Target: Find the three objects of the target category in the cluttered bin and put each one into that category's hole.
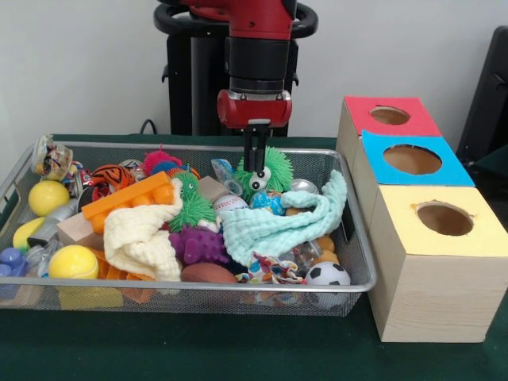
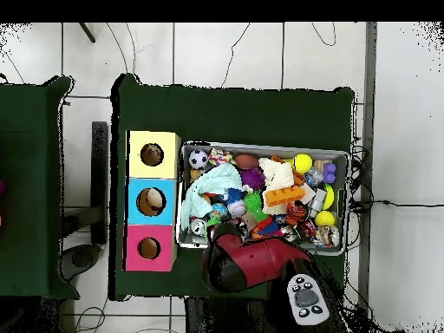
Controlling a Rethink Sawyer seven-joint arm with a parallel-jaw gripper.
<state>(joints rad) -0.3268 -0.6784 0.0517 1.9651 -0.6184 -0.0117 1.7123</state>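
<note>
On the green-clothed table, the silver wire-mesh bin [image 1: 349,238] stays cluttered. One heart-printed white cloth [image 1: 270,268] lies at six o'clock; the yellow-faced hole [image 1: 444,219] looks empty. The gripper [image 1: 255,163] hangs clenched, holding nothing.

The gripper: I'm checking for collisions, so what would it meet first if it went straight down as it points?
Probably the green spiky toy: the gripper hangs right in front of its eyes, fingers close together. Depth is unclear, so it may slip just beside it.

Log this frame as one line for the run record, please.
gripper: low over the bin, beside green spiky toy, grasp unclear | heart-print cloth: at front rim | yellow-faced hole: nothing visible inside
</note>
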